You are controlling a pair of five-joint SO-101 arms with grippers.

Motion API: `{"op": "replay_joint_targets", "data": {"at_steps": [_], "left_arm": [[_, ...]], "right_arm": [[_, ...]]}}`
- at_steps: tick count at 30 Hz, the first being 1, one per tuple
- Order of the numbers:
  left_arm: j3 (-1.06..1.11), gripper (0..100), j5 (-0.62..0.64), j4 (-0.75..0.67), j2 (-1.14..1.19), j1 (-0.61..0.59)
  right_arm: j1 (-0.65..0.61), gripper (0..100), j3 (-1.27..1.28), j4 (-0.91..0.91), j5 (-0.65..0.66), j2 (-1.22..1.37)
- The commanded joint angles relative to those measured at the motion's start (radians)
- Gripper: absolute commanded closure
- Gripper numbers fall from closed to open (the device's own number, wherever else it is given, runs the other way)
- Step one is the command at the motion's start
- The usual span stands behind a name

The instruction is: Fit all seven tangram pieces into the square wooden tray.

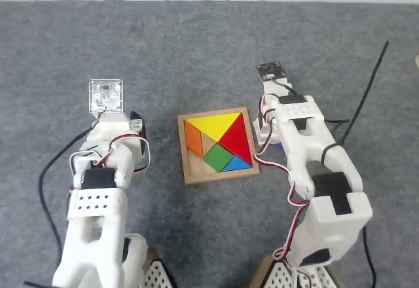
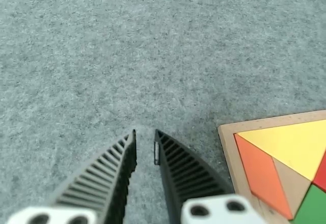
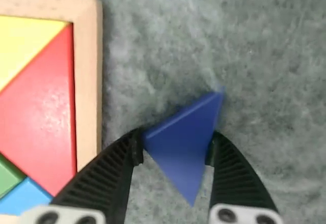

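Observation:
The square wooden tray point(image 1: 189, 174) lies between the two arms. In it sit a yellow triangle point(image 1: 219, 124), a red triangle point(image 1: 237, 141), an orange parallelogram point(image 1: 194, 141), a green piece point(image 1: 216, 158) and a light blue triangle point(image 1: 237, 163). A small patch of bare wood point(image 1: 208, 144) shows between them. Just outside the tray's right rim point(image 3: 89, 81), my right gripper point(image 3: 175, 137) is shut on a dark blue triangle point(image 3: 183, 142), low over the carpet. My left gripper point(image 2: 145, 135) points down at bare carpet left of the tray point(image 2: 229, 137), fingers almost together and holding nothing.
Grey carpet point(image 1: 196, 46) covers the whole table. Black cables point(image 1: 366, 85) run past the right arm and the left arm point(image 1: 46, 177). Open carpet stretches beyond the tray's far side.

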Motion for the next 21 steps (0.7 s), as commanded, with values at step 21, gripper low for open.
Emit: {"op": "replay_joint_targets", "data": {"at_steps": [21], "left_arm": [[-0.033, 94, 0.017, -0.023, -0.025, -0.077]], "right_arm": [[-0.154, 87.4, -0.037, 0.203, 0.388, -0.509]]}}
